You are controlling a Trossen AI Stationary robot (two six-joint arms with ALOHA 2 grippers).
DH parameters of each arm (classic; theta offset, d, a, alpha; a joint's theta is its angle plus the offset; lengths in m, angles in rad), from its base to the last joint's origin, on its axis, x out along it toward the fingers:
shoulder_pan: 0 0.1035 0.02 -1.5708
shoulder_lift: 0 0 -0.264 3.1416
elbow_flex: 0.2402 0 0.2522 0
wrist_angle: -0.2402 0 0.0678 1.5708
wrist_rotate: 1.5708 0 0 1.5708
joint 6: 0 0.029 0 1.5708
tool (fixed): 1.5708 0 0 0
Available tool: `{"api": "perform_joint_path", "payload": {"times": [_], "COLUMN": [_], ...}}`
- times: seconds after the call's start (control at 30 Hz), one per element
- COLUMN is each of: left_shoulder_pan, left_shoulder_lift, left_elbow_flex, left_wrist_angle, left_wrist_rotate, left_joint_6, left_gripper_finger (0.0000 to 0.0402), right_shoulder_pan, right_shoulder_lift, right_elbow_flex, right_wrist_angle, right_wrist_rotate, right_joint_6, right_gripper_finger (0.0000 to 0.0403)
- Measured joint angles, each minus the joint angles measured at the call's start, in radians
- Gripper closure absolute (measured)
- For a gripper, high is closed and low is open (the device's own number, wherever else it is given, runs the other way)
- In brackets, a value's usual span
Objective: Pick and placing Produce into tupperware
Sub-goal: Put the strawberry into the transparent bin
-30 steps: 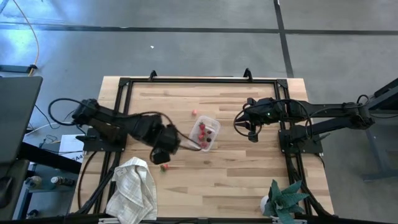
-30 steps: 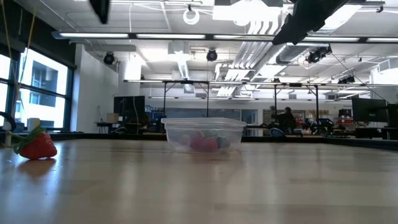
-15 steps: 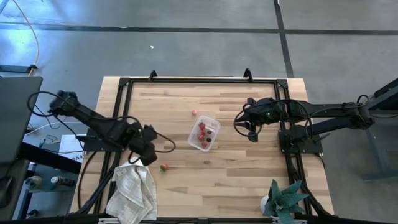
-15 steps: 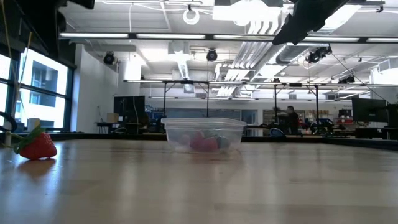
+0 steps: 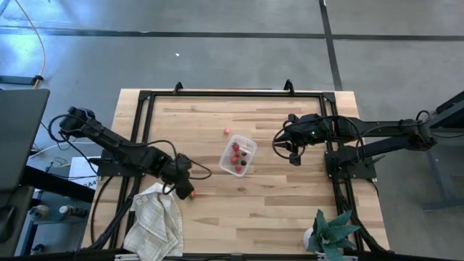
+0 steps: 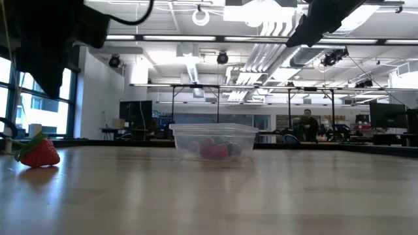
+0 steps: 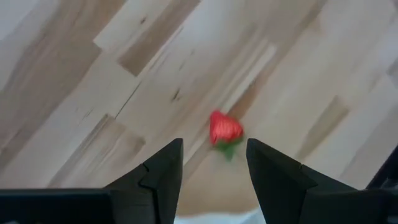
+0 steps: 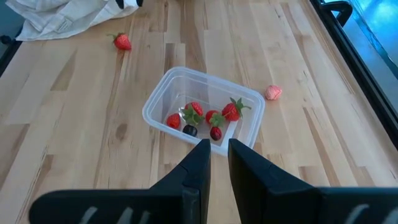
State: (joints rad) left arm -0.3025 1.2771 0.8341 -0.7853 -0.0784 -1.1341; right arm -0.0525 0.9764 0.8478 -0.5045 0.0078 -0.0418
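The clear tupperware (image 5: 238,155) (image 8: 205,109) (image 6: 214,140) sits mid-table and holds several pieces of produce, mostly red and some dark. One red strawberry (image 5: 191,195) (image 7: 225,129) (image 6: 38,152) lies on the wood near the towel. A pink piece (image 5: 226,131) (image 8: 272,93) lies just beyond the container's far side. My left gripper (image 5: 184,189) (image 7: 214,146) hangs open above the loose strawberry, which shows just past its fingertips, untouched. My right gripper (image 5: 291,154) (image 8: 214,149) waits shut, raised to the right of the container.
A crumpled white towel (image 5: 154,221) (image 8: 68,12) lies at the near left corner, close to the loose strawberry. A teal leafy plant (image 5: 333,232) stands at the near right corner. A black frame (image 5: 217,93) runs round the table edge. Bare wood lies between container and near edge.
My left gripper drew away from the tupperware toward the table's left edge. It then swung toward the near edge and came down over the loose strawberry. Its arm now shows at the upper left of the low view. The strawberry and the container have stayed put.
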Motion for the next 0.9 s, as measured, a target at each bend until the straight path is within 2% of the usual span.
{"api": "perform_joint_path", "payload": {"times": [0.13,0.27,0.33,0.47,0.77,0.9], "left_shoulder_pan": [0.050,0.090,0.096,0.095,0.096,0.096], "left_shoulder_lift": [0.052,0.124,0.157,0.191,0.199,0.199], "left_elbow_flex": [0.000,0.000,0.000,0.000,0.000,0.000], "left_wrist_angle": [0.046,0.093,0.125,0.164,0.106,0.105], "left_wrist_rotate": [0.039,0.184,0.224,0.225,0.175,0.160], "left_joint_6": [-0.024,-0.034,-0.052,-0.088,-0.103,-0.091], "left_gripper_finger": [0.0236,0.0236,0.0236,0.0236,0.0235,0.0219], "right_shoulder_pan": [0.000,0.000,0.000,0.000,0.000,0.000], "right_shoulder_lift": [0.000,0.000,0.000,0.000,0.000,0.000], "right_elbow_flex": [0.000,0.000,0.000,0.000,0.000,0.000], "right_wrist_angle": [0.000,0.000,0.000,0.000,0.000,0.000], "right_wrist_rotate": [0.000,0.000,0.000,0.000,0.000,0.000], "right_joint_6": [-0.001,-0.001,0.000,0.000,0.000,-0.001], "right_gripper_finger": [0.0356,0.0356,0.0356,0.0356,0.0356,0.0356]}}
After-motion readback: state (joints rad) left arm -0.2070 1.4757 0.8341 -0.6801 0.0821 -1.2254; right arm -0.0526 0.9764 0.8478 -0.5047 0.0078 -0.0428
